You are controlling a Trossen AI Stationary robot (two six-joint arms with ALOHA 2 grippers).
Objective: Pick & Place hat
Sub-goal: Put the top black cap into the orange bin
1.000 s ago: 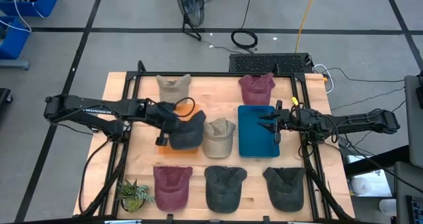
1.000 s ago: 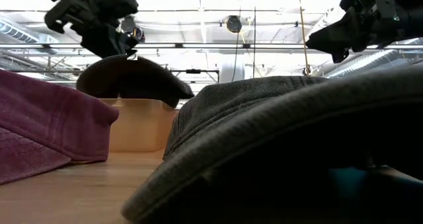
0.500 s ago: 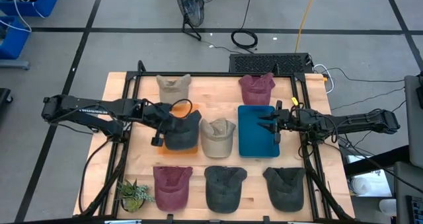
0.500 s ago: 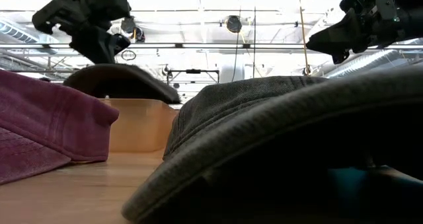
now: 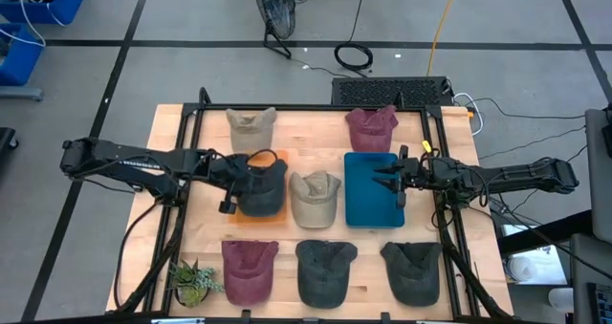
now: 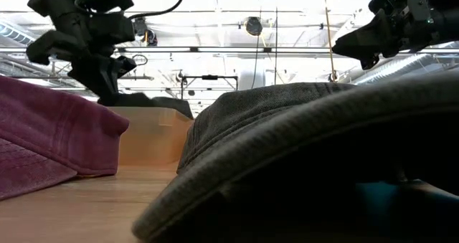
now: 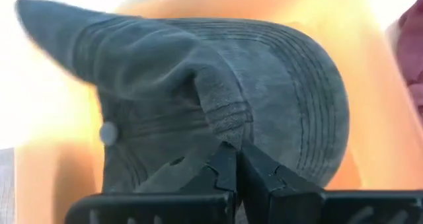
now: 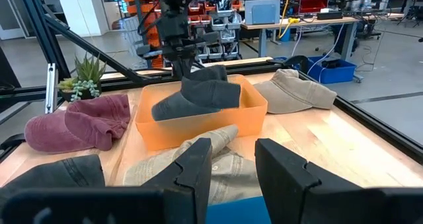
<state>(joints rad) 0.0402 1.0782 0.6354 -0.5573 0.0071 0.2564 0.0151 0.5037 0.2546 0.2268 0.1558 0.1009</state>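
Observation:
A dark grey hat (image 5: 265, 186) hangs inside the orange bin (image 5: 252, 216) at the table's middle left, with my left gripper (image 5: 238, 177) shut on it. The left wrist view shows the hat (image 7: 277, 98) filling the bin (image 7: 59, 178). In the right wrist view the hat (image 8: 198, 95) sits partly below the bin's rim (image 8: 198, 121). In the low view only the hat's top (image 6: 154, 102) shows over the bin wall. My right gripper (image 5: 392, 181) hovers open over the teal tray (image 5: 368, 209) with nothing between its fingers. My left gripper pinches a bunched fold of the crown (image 7: 221, 128) between its two shut fingers (image 7: 225, 164), by the base of the brim. The fingers slant down from the table's left side. The hat hangs below them inside the bin; whether it touches the bin's floor I cannot tell.
Other hats lie on the table: beige (image 5: 251, 125) and maroon (image 5: 371, 125) at the far side, beige (image 5: 316, 198) beside the bin, maroon (image 5: 249, 267) and two dark grey ones (image 5: 325, 271) (image 5: 411, 270) along the near edge. A small plant (image 5: 191, 281) stands at the near left corner.
My left gripper has gone down and a little toward the table's left edge, still shut on the dark grey hat. The hat has sunk from above the orange bin into it, so that only its top shows over the rim.

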